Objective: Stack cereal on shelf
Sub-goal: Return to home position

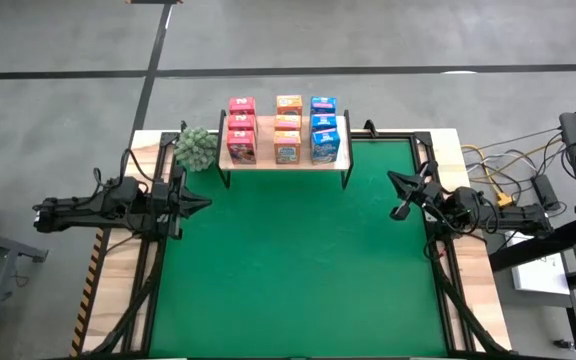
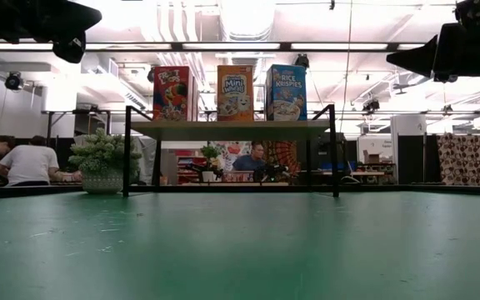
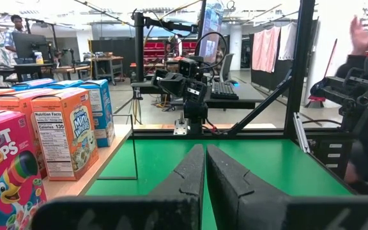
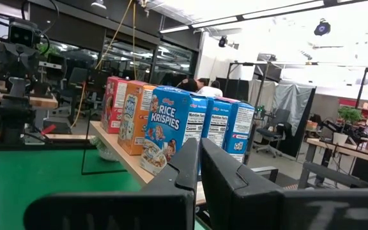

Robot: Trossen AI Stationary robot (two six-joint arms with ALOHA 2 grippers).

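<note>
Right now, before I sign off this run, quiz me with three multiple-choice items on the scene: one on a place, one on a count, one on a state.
1. Where is the green plant relative to the shelf?
A) on it
B) beside its end
C) under it

2. How many cereal boxes are on the shelf?
A) six
B) nine
C) three

3. What do the left gripper and right gripper hold?
A) a box each
B) nothing
C) the plant

Key:
1 B, the high view shows it next to the red boxes.
2 B, three red, three orange, three blue.
3 B, both wrist views show them shut and empty.
</note>
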